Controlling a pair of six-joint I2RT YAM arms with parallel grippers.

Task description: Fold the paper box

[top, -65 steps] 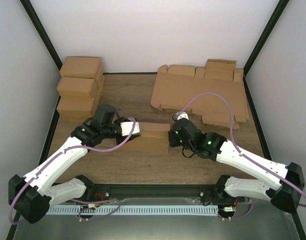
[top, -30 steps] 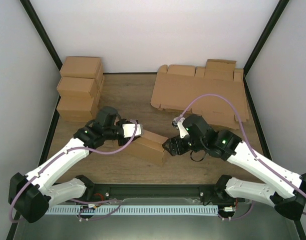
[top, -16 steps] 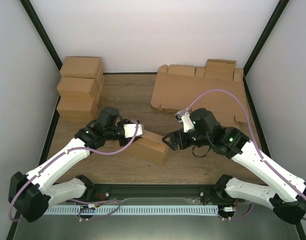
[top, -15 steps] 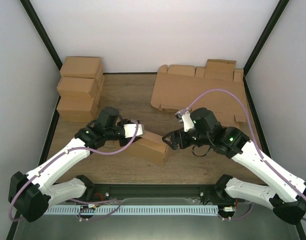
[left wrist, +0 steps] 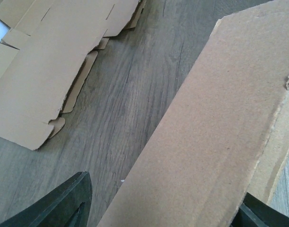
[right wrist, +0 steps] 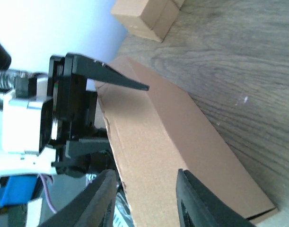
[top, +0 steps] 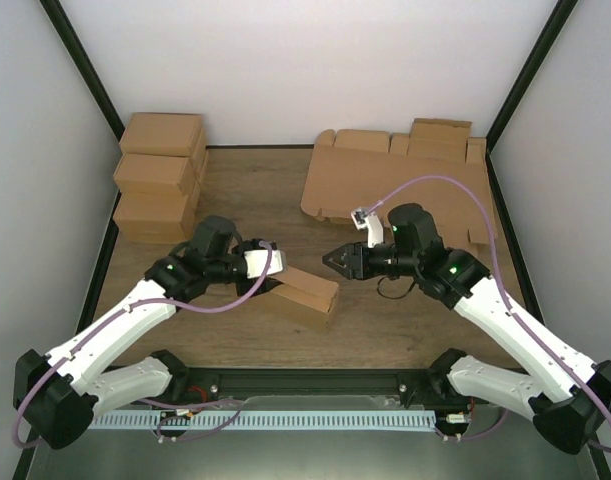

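Note:
The paper box [top: 305,292] is folded into a long flat brown carton and lies slanted on the table between the arms. Its broad panel [left wrist: 215,127] fills the right of the left wrist view. My left gripper [top: 272,268] stands open astride the box's left end. Bare wood shows between its left finger [left wrist: 73,203] and the cardboard edge. My right gripper [top: 332,262] hovers up and to the right of the box, apart from it, jaws open on nothing. The right wrist view looks past that gripper [right wrist: 145,172] down at the box [right wrist: 182,142] and the left gripper [right wrist: 125,113].
A sheaf of flat cardboard blanks [top: 405,190] lies at the back right, also visible in the left wrist view [left wrist: 49,71]. Folded boxes [top: 160,175] are stacked at the back left by the black corner post [top: 85,70].
My right gripper has left the box's right end, risen and drawn back, its jaws wider. The left gripper's jaws have spread wider around the box. The box has settled flatter.

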